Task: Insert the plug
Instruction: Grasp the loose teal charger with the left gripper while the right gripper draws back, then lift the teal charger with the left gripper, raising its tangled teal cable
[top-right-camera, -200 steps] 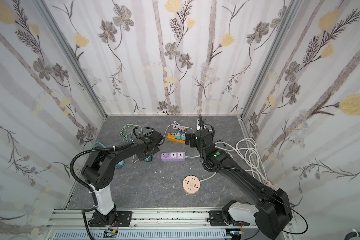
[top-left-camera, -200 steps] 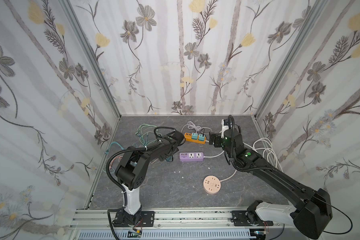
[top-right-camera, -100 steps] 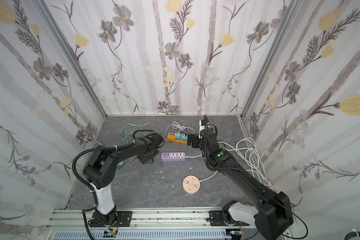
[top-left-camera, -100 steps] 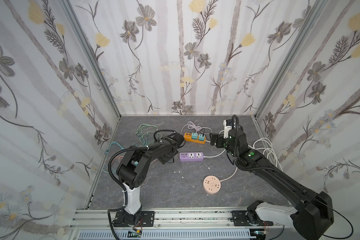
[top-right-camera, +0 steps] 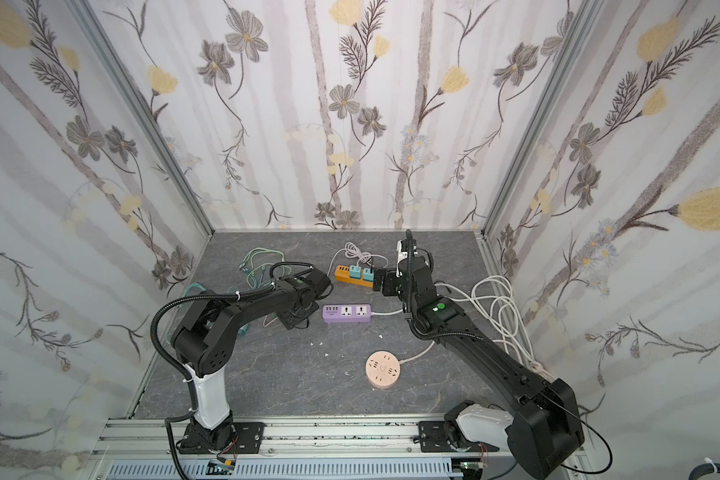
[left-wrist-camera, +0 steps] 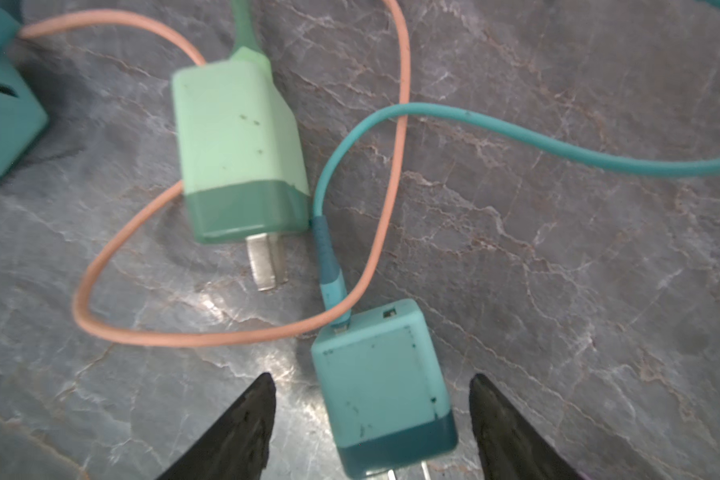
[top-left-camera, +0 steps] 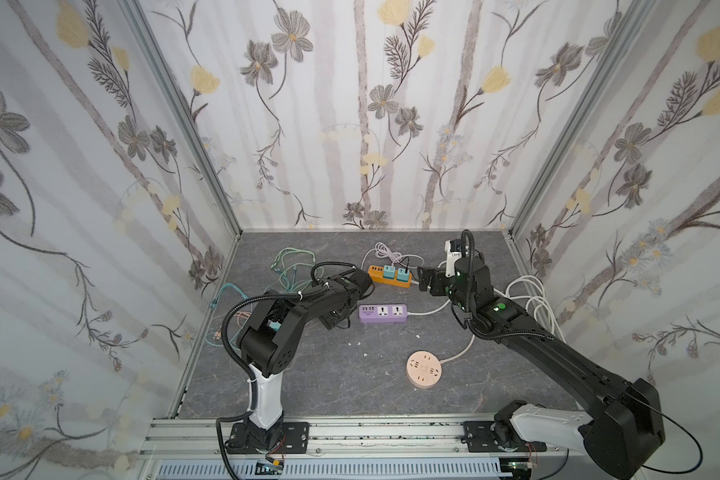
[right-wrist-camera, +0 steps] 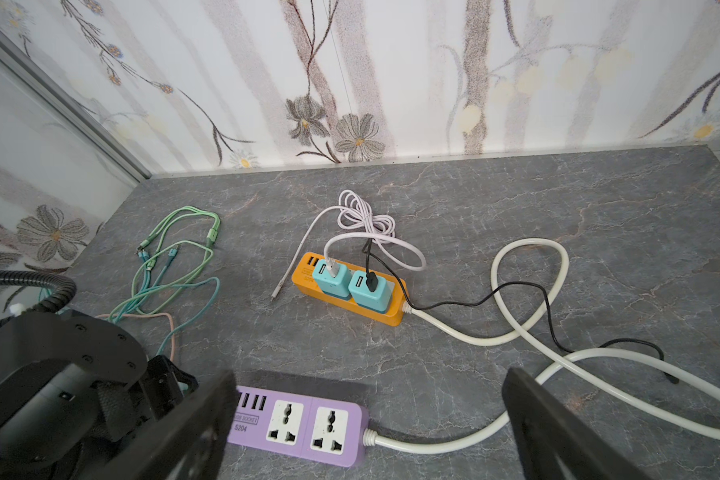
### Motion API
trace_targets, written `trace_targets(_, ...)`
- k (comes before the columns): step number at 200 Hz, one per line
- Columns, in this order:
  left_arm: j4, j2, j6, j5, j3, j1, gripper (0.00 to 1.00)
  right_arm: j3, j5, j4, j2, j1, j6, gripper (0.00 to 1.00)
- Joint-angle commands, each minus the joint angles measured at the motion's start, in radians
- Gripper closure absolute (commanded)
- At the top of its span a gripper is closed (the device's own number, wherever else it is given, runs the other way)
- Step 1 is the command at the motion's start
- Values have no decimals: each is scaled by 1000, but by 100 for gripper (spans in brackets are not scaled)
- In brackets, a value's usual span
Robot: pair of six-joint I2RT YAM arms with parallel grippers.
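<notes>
The teal plug isn't inserted yet — it lies flat on the bench (left-wrist-camera: 558,249) between the left jaws, which are set open either side and, seemingly, not touching it. The right jaws are spread wide, empty, near the purple strip (right-wrist-camera: 248,422), both sockets (right-wrist-camera: 285,422) free. A scuffed two-tone cube is seen, cable (left-wrist-camera: 516,141) attached, prongs (left-wrist-camera: 425,471) cropped.
</notes>
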Motion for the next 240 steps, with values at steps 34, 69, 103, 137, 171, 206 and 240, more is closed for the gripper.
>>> trace_targets(34,40,20,-3,66,-19,7,39,-10,-13,49,-9,0,-2,1)
trace_targets(69,34,-12,-8,52,-49,-2,49,-3,-12,55,7,-1,-9,1)
trace_targets(103,36,-8,-6,62,-62,7,64,9,-31,66,21,0,-12,1)
trace_targets(137,69,-58,58,50,-89,7,79,11,-38,70,26,-1,-13,1)
trace_targets(171,131,-150,236,84,-140,9,92,17,-45,77,32,0,-9,1)
trace_targets(206,141,-337,427,92,-190,9,100,54,-153,63,53,0,-25,1)
trace_targets(240,62,-561,535,-54,-185,9,100,98,-212,64,96,29,-54,1)
